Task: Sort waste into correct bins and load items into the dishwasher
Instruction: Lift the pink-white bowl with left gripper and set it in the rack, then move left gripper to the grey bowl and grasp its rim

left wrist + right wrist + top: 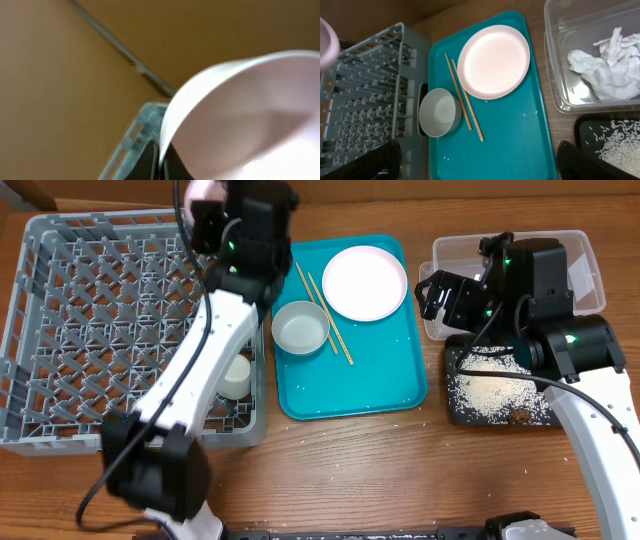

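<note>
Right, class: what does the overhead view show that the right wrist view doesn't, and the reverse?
Overhead only: the cup in the rack, and a brown lump on the black tray. Right wrist only: the whole tissue in the tub. Both: rack, tub, black tray, teal tray, plate, bowl, chopsticks, rice.

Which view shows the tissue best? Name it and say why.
Right wrist: the crumpled tissue lies in plain view in the clear tub. Overhead, the right arm covers most of that tub, so the tissue barely shows. Left wrist shows none of it.
</note>
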{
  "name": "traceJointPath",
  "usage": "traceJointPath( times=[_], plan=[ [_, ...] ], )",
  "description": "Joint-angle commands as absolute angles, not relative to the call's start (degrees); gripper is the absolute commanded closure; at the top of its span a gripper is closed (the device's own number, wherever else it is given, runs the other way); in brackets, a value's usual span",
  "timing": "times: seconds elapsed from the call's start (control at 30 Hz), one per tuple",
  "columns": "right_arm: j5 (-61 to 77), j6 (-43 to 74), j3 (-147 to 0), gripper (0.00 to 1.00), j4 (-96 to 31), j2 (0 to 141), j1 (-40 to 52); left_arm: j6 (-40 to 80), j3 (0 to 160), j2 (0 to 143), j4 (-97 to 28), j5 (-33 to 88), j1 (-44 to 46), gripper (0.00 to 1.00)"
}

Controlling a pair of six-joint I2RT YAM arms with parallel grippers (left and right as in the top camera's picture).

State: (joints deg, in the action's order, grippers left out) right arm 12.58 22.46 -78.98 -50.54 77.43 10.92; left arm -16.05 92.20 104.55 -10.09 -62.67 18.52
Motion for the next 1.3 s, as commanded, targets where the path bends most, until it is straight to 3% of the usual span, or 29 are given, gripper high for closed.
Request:
traceJointPath(
  times=[0.0,0.6,1.27],
  plan=[
    [12.0,22.2,-79.5,0.00,-50.3,77.6,10.9,-34.4,92.6,111.0,-1.4,-70.8,15.7,0.96],
    [12.0,22.2,-79.5,0.00,-50.9,77.6,10.9,-37.2,92.6,124.7,3.7,-75.1,12.3,0.96],
    [11.9,22.0,-79.5,0.00,-52.0,77.6,10.9,-37.1,92.0,125.2,3.0,-64.5,16.4,0.96]
  ],
)
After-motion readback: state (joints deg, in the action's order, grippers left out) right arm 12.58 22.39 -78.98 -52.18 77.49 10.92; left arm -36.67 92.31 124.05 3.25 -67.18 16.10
